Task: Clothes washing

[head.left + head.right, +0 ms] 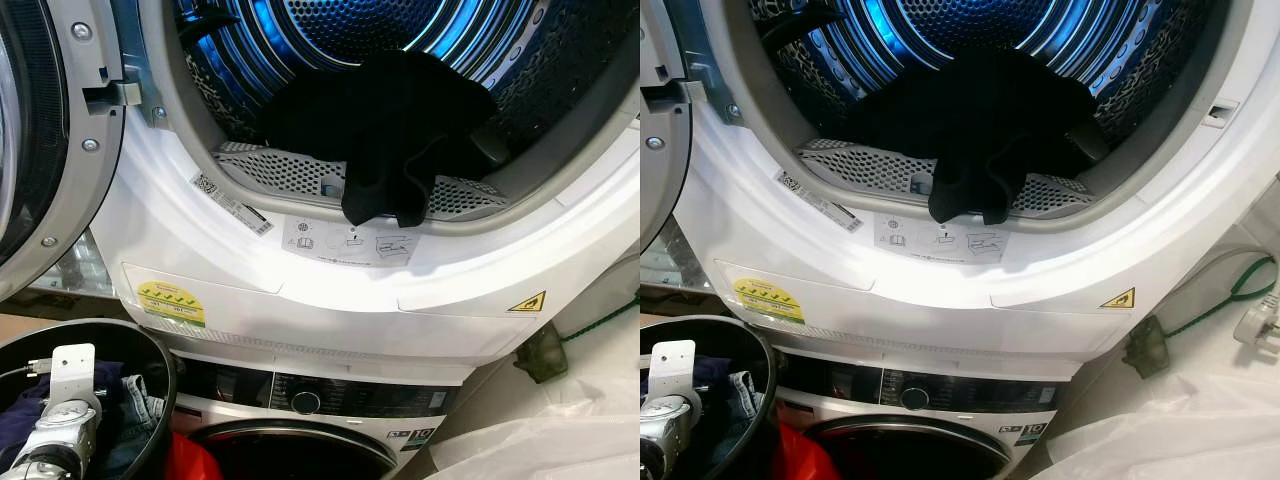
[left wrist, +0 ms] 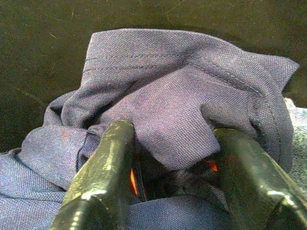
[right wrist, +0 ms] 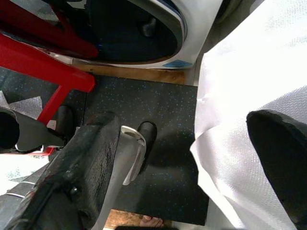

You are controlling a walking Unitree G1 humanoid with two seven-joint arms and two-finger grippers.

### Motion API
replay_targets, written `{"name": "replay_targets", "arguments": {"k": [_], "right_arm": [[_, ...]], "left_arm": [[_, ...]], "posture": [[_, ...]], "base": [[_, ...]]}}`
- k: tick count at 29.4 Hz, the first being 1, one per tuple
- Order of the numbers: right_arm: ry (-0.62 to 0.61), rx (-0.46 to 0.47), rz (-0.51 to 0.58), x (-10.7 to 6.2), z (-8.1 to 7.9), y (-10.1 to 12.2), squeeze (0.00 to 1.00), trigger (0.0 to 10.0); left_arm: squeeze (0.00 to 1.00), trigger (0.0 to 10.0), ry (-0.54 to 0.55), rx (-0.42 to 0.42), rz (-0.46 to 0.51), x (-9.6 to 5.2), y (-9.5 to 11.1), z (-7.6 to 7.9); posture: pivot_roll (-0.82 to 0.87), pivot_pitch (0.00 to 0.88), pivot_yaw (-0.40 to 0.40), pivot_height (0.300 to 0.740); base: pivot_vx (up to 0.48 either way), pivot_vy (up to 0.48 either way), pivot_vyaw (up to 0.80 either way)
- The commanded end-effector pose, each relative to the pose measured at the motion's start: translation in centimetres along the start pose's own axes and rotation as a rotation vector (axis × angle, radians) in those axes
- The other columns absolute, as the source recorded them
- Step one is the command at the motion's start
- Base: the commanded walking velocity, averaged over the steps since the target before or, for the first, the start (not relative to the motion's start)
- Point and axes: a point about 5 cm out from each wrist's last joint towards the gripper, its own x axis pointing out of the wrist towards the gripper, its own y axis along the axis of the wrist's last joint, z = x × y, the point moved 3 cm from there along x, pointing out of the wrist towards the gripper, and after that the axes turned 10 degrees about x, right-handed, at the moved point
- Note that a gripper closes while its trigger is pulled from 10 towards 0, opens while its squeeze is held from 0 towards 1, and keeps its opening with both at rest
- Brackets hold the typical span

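Note:
A black garment (image 1: 385,130) lies in the upper machine's lit drum (image 1: 330,25), one end hanging over the perforated lip. At the lower left, a black basket (image 1: 150,350) holds a purple shirt (image 2: 168,76) and some denim (image 1: 140,400). My left arm (image 1: 60,430) reaches down into the basket. In the left wrist view, my left gripper (image 2: 173,132) is open, its fingers pressed into the purple shirt with a fold of cloth between them. My right gripper (image 3: 182,120) hangs open and empty above a dark floor mat (image 3: 158,177).
The upper machine's door (image 1: 40,130) stands swung open at the left. Below is a second machine with a control dial (image 1: 305,402). A red item (image 1: 190,460) sits beside the basket. White plastic sheeting (image 1: 560,440) and a green cable (image 1: 1230,290) lie at the right.

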Motion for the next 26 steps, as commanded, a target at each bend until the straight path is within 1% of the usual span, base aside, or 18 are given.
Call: {"name": "replay_targets", "arguments": {"k": [1,12,18,20,26], "right_arm": [[0.001,-0.013,0.007,0.0,0.0,0.4,0.00,10.0],[0.010,-0.024,-0.003,0.2,-0.4,0.2,0.00,10.0],[0.018,-0.023,-0.008,0.5,-1.0,0.1,0.00,10.0],[0.027,-0.031,-0.019,0.6,-1.3,-0.1,0.00,10.0],[0.031,-0.033,-0.020,0.7,-1.5,-0.1,0.00,10.0]], "left_arm": [[0.00,0.0,-0.012,0.017,-0.022,0.0,-0.5,0.2],[0.00,0.0,-0.025,0.029,-0.019,0.0,-0.4,0.4],[0.00,0.0,-0.020,0.033,-0.012,0.0,-0.2,0.4],[0.00,0.0,-0.008,0.023,-0.012,0.0,-0.3,0.1],[0.00,0.0,-0.004,0.018,-0.018,0.0,-0.4,0.0]], "posture": [[-0.03,0.000,-0.156,0.740],[-0.04,0.000,-0.143,0.740],[-0.03,0.000,-0.138,0.740],[-0.03,0.000,-0.134,0.740],[-0.03,0.000,-0.132,0.740]], "base": [[0.000,0.000,0.00],[0.000,0.000,0.00],[0.000,0.000,0.00],[0.000,0.000,0.00],[0.000,0.000,0.00]]}}
